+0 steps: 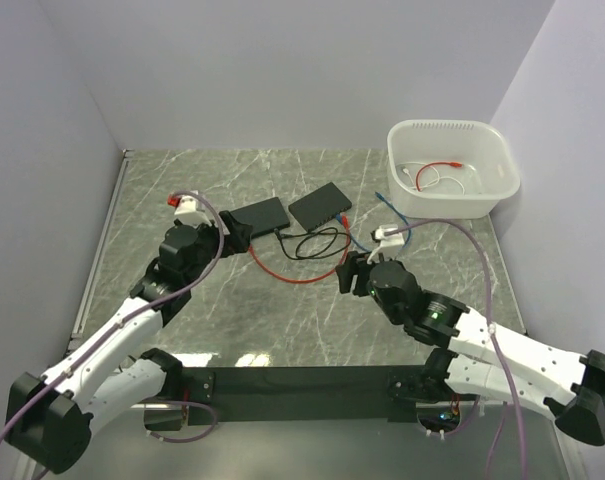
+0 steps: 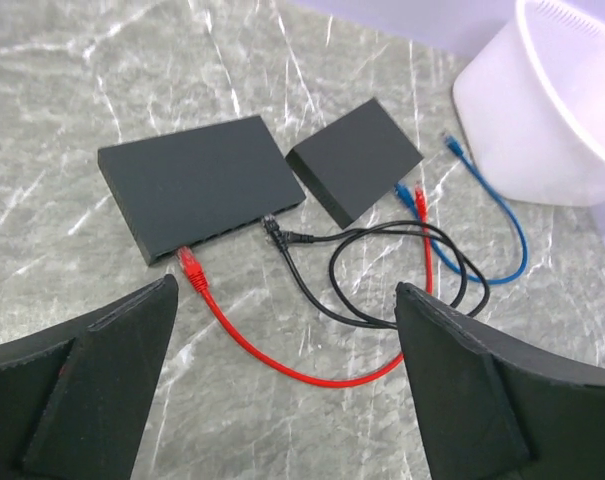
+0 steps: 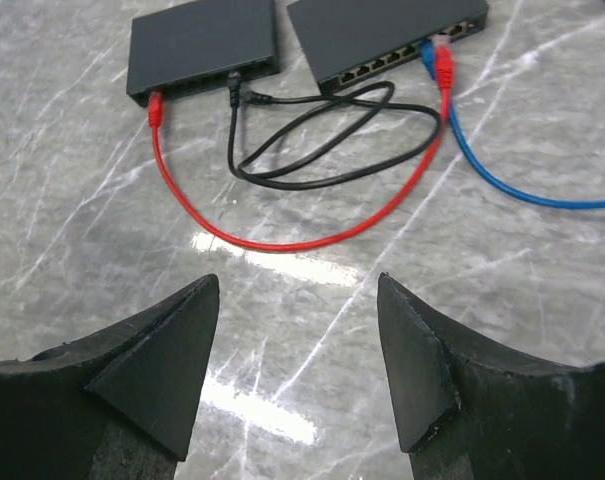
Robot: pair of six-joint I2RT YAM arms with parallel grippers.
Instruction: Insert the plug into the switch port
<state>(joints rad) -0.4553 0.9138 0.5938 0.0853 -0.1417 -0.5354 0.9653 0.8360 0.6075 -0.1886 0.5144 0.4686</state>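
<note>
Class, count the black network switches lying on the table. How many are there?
2. The left switch lies farther from the white basin. The right switch lies beside it across a small gap, nearer that basin. None seems hidden.

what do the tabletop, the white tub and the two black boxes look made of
Tabletop: glossy greenish marble or a laminate copy; white veins, glare. White tub: likely plastic; smooth, translucent, rounded rim. Left black box and right black box: matte, no glare; plastic or painted metal, cannot tell.
</note>
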